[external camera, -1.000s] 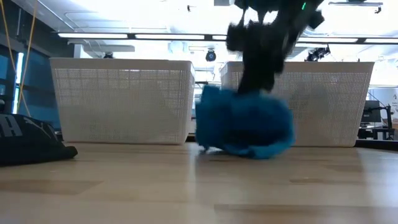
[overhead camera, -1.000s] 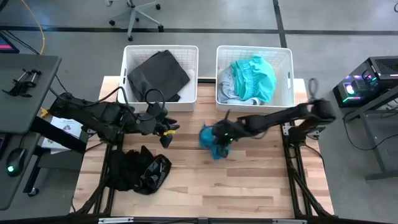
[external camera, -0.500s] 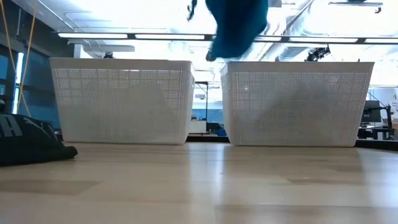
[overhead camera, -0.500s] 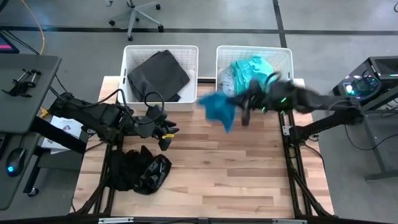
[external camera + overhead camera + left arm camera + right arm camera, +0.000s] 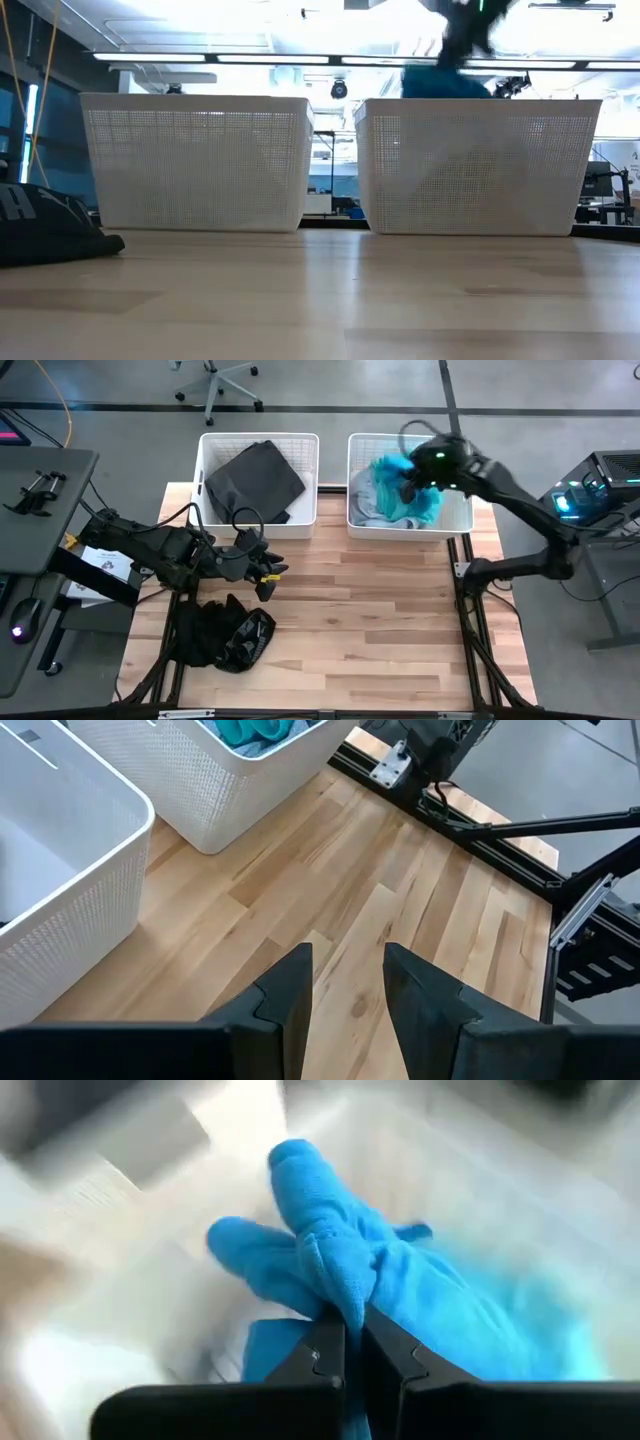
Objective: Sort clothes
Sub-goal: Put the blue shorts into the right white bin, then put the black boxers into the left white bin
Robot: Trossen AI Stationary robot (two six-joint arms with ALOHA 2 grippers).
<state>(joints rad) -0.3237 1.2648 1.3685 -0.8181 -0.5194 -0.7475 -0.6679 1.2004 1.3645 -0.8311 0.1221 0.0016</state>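
We see a grey concrete floor around a light wood-plank table [image 5: 340,620], with desks at both frame edges and an office chair [image 5: 215,385] at top. Two white perforated plastic bins sit at the table's upper edge: the left bin [image 5: 212,520] holds a smooth dark grey garment [image 5: 255,478], the right bin [image 5: 460,520] holds a crumpled teal garment [image 5: 430,500] over a pale blue one [image 5: 368,500]. A shiny black garment [image 5: 225,635] lies bunched at lower left of the high view.

The right gripper [image 5: 408,488] is above the right bin, clamped on the bright blue garment [image 5: 392,465]; the right wrist view shows the dark fingers pinched together on a soft, fuzzy fold [image 5: 340,1270]. The left gripper [image 5: 268,570] waits over the table, center left; the left wrist view shows its fingers [image 5: 290,995] parted with bare planks between.

Only the low view shows ceiling light strips; blue fabric [image 5: 445,83] peeks just above the right bin's rim there, and the black garment [image 5: 45,225] sits at far left.
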